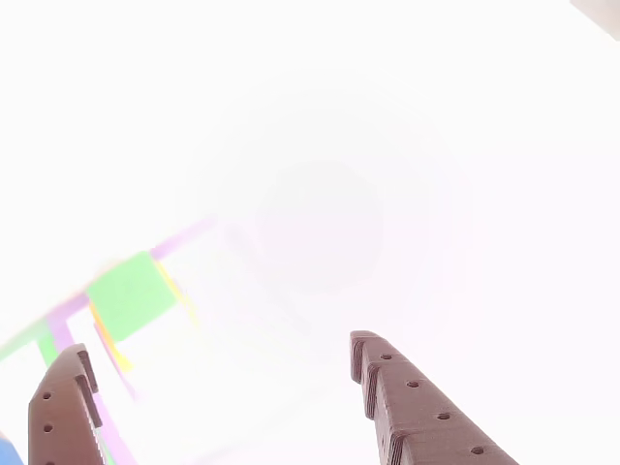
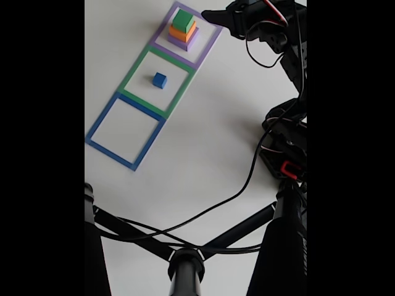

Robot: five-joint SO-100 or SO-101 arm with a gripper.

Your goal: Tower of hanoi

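In the fixed view the tower stands inside the purple square outline point(image 2: 207, 44): green cube point(image 2: 182, 20) on orange cube point(image 2: 183, 32) on the pale-purple slab point(image 2: 184, 43). The small blue cube point(image 2: 160, 80) sits alone inside the green outline point(image 2: 134, 72). My gripper point(image 2: 208, 16) hovers just right of the stack's top, apart from it. In the washed-out other view its brown fingers point(image 1: 417, 407) stand wide apart, gripper point(image 1: 218, 345) open with nothing between them. There the green cube point(image 1: 131, 291) lies to the left, with an orange edge point(image 1: 107, 339) below it.
An empty blue outline point(image 2: 99, 126) lies below the green one in the fixed view. The arm's body and cables point(image 2: 287, 142) fill the right side. Black stand legs point(image 2: 185, 262) cross the bottom. The table is white.
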